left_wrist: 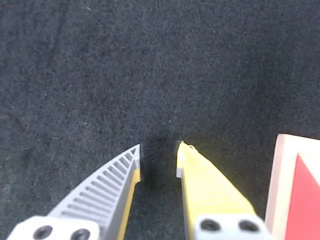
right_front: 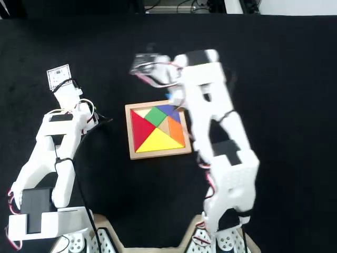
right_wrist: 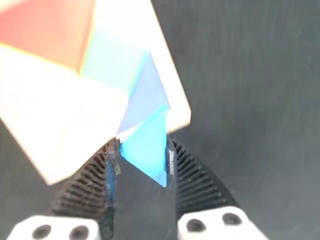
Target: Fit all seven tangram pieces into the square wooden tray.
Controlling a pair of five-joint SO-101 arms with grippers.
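- At the middle of the black tabletop [right_front: 274, 105] lies the square wooden tray [right_front: 158, 154], already holding most of the colours: a red piece [right_front: 138, 132], a yellow piece [right_front: 158, 141], a green piece [right_front: 156, 116] and an orange piece [right_front: 177, 133].
- Two pale patches inside it could be bare wood or pale pieces; from where I stand I cannot tell which.
- Over the tray's far corner on the right arm's side hangs the right pincer [right_wrist: 142, 145], clamped on a light blue piece [right_wrist: 147, 150].
- The piece is pinched by its edges and lies flat over the corner, with part of it overlapping the rim. I take it that this grip lets it be lowered flat into whatever gap is left.
- Just beside the near-left edge of the tray [left_wrist: 280, 190] sits the left pincer [left_wrist: 159, 150], its fingers a little apart and empty, tips low over the cloth.
- It looks parked there to stay out of the way, or perhaps to brace the tray against sliding; that is only my reading.
- The tricky part to come seems to be alignment, since the blue piece sits skewed to the tray's edges and the neighbours leave little slack.
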